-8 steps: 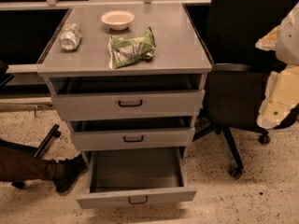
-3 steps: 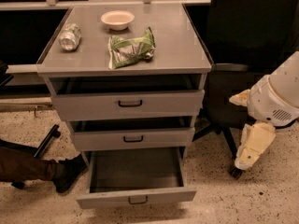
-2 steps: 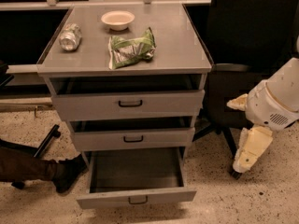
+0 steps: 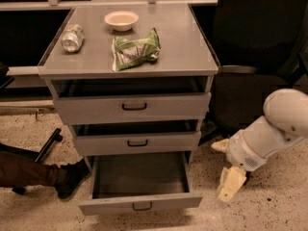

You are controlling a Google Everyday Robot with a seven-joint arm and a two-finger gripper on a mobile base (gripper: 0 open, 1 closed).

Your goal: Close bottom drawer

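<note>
The bottom drawer of the grey metal cabinet is pulled far out, showing an empty dark interior. A small dark loop handle sits at the centre of its short front panel. My gripper hangs low at the right of the cabinet, just beyond the drawer's right front corner and not touching it. Its cream fingers stand spread apart with nothing between them. The white arm reaches in from the right edge.
The middle drawer and top drawer each stand slightly ajar. On the cabinet top lie a white bowl, a can on its side and a green snack bag. A black office chair stands right; a person's leg and shoe lie left.
The arm has swung down from the upper right, and the gripper has moved lower and left, towards the bottom drawer's right front corner. The drawers have not moved.
</note>
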